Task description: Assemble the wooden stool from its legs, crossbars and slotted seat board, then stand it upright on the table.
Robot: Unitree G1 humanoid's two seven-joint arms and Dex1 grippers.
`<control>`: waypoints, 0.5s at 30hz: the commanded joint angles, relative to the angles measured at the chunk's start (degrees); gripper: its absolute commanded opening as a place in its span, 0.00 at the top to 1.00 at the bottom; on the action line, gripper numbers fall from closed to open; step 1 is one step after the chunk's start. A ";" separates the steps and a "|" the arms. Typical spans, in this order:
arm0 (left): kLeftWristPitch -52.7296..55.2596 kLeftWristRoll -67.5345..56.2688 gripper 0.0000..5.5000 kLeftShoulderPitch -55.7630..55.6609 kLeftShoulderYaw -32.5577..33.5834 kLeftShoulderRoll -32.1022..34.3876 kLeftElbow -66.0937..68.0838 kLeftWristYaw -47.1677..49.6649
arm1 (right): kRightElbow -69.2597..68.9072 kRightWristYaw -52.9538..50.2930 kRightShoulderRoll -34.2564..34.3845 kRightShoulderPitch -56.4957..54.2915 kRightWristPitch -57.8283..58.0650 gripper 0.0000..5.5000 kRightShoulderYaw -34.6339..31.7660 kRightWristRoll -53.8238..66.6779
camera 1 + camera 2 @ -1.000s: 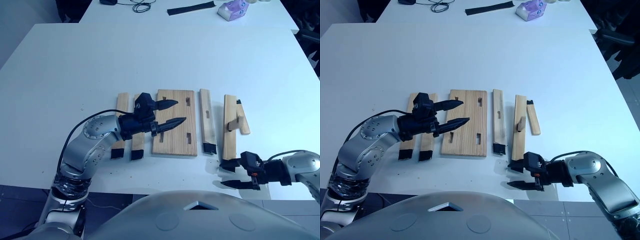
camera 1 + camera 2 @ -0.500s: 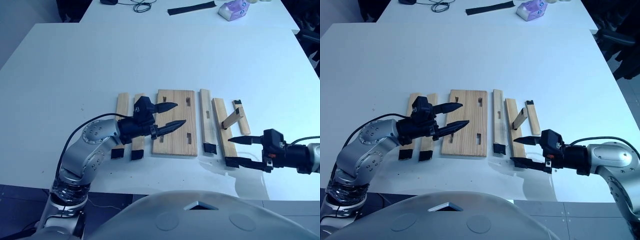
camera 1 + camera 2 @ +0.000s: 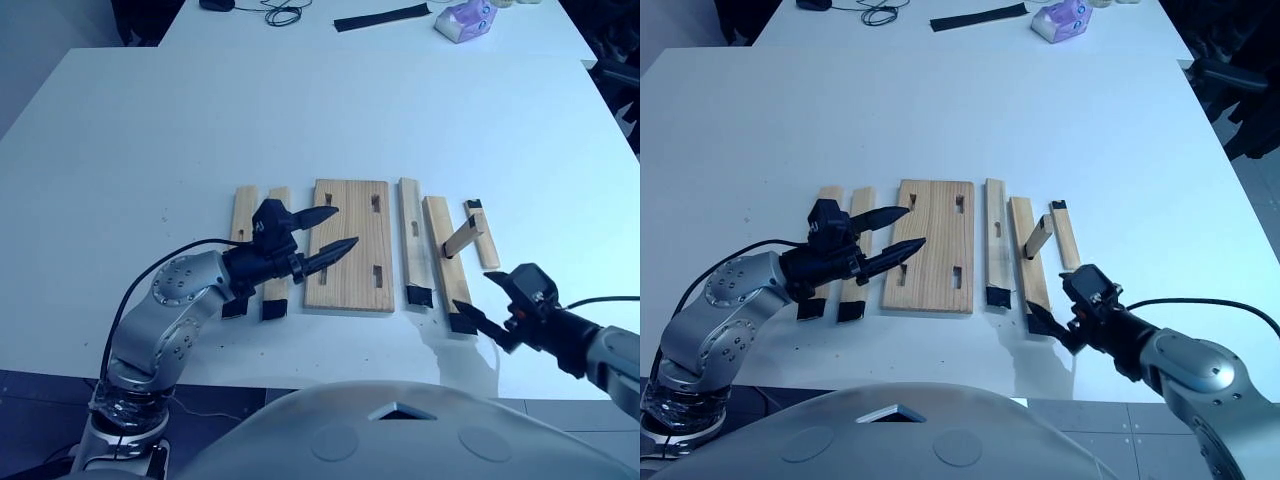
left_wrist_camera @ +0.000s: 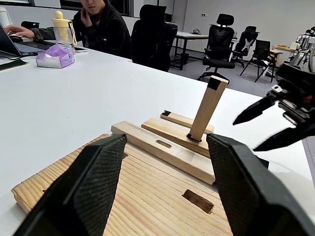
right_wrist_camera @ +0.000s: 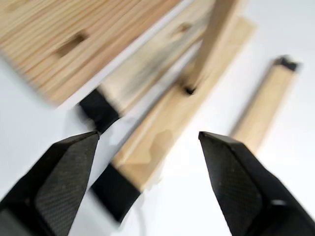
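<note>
The slotted seat board [image 3: 348, 243] lies flat on the white table [image 3: 300, 110]. Two legs [image 3: 243, 215] [image 3: 277, 205] lie left of it, and a third leg [image 3: 412, 240] lies right of it. Beside that, a fourth leg [image 3: 445, 262] has a crossbar [image 3: 462, 240] standing tilted in its slot, and a loose crossbar [image 3: 483, 235] lies further right. My left gripper [image 3: 340, 228] hovers open over the board's left edge. My right gripper [image 3: 482, 300] is open near the front edge, fingers [image 5: 54, 191] either side of that leg's black-tipped end [image 5: 118, 189].
The table's front edge runs close behind the right gripper. A second table at the back holds a tissue pack [image 3: 465, 18], a black strip [image 3: 382, 17] and cables [image 3: 280, 12]. Office chairs [image 4: 219, 46] stand beyond the table.
The leg with the standing crossbar has slid left and turned slightly. My right gripper swung out to the right, then came back facing that leg's near end. My left gripper drew back a little leftward.
</note>
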 commanded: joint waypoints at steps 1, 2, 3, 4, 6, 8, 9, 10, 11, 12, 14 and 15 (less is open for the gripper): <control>0.05 -0.23 0.45 -1.06 -0.13 0.22 -0.14 0.04 | -0.52 -5.45 5.65 -3.24 5.54 0.32 2.38 2.80; 0.14 -0.32 0.45 -1.32 -0.13 0.28 0.01 -0.07 | -0.35 -6.69 6.62 -3.47 6.53 0.32 3.42 2.56; 0.18 -0.36 0.45 -1.52 -0.15 0.34 0.14 -0.20 | -0.09 -7.81 7.75 -3.76 7.47 0.32 4.12 2.38; 0.23 -0.39 0.45 -1.68 -0.17 0.39 0.24 -0.29 | 0.38 -8.86 8.59 -4.28 8.20 0.32 5.02 1.72; 0.29 -0.37 0.45 -1.96 -0.32 0.44 0.41 -0.42 | 1.89 -11.12 10.44 -5.14 9.39 0.32 6.48 0.24; 0.40 -0.48 0.45 -2.22 -0.47 0.49 0.48 -0.59 | 3.06 -13.12 11.65 -5.26 9.18 0.32 7.73 -1.54; 0.45 -0.56 0.45 -2.28 -0.47 0.55 0.49 -0.69 | 3.49 -13.80 12.05 -5.08 8.98 0.32 8.30 -2.37; 0.48 -0.61 0.45 -2.28 -0.44 0.61 0.52 -0.76 | 3.86 -14.34 12.33 -4.86 8.66 0.32 8.93 -3.19; 0.50 -0.65 0.45 -2.31 -0.39 0.67 0.57 -0.85 | 4.20 -14.76 12.77 -4.78 8.38 0.32 9.46 -3.80; 0.52 -0.64 0.45 -2.33 -0.34 0.68 0.61 -0.90 | 4.50 -14.98 13.08 -4.76 8.12 0.32 10.16 -4.34; 0.59 -0.72 0.45 -2.52 -0.31 0.70 0.75 -1.09 | 4.94 -15.42 13.79 -4.51 7.55 0.32 11.51 -5.44; 0.62 -0.75 0.45 -2.62 -0.30 0.70 0.80 -1.12 | 5.36 -15.55 13.98 -4.37 7.29 0.32 12.30 -5.92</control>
